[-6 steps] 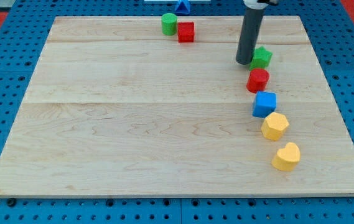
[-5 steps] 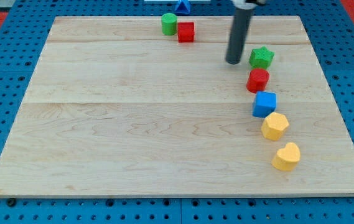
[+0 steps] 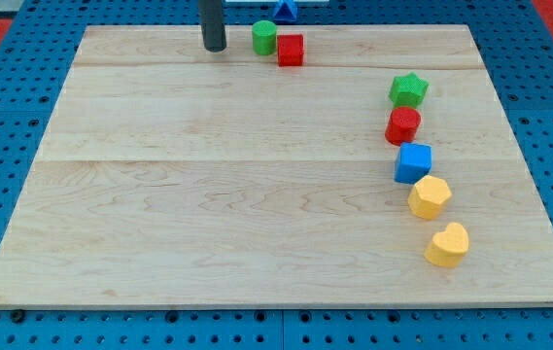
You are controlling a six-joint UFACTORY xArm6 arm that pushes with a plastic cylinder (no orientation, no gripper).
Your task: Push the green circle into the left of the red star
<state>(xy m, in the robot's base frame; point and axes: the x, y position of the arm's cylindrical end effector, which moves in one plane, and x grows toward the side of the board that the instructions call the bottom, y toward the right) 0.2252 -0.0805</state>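
The green circle (image 3: 264,37) stands near the board's top edge, a little left of centre. A red block (image 3: 291,50) touches its lower right side; it is a cube. My tip (image 3: 215,47) rests on the board to the left of the green circle, a short gap apart and touching no block. A second red block (image 3: 403,125), rounded, sits at the view's right, just below a green star (image 3: 408,90).
A blue cube (image 3: 413,161), a yellow hexagon (image 3: 430,196) and a yellow heart (image 3: 447,244) run down the view's right below the rounded red block. A blue triangle (image 3: 286,10) lies just beyond the board's top edge. The wooden board (image 3: 208,194) lies on a blue pegboard.
My tip has moved from beside the green star at the view's right across to the upper left, now left of the green circle. No block has moved.
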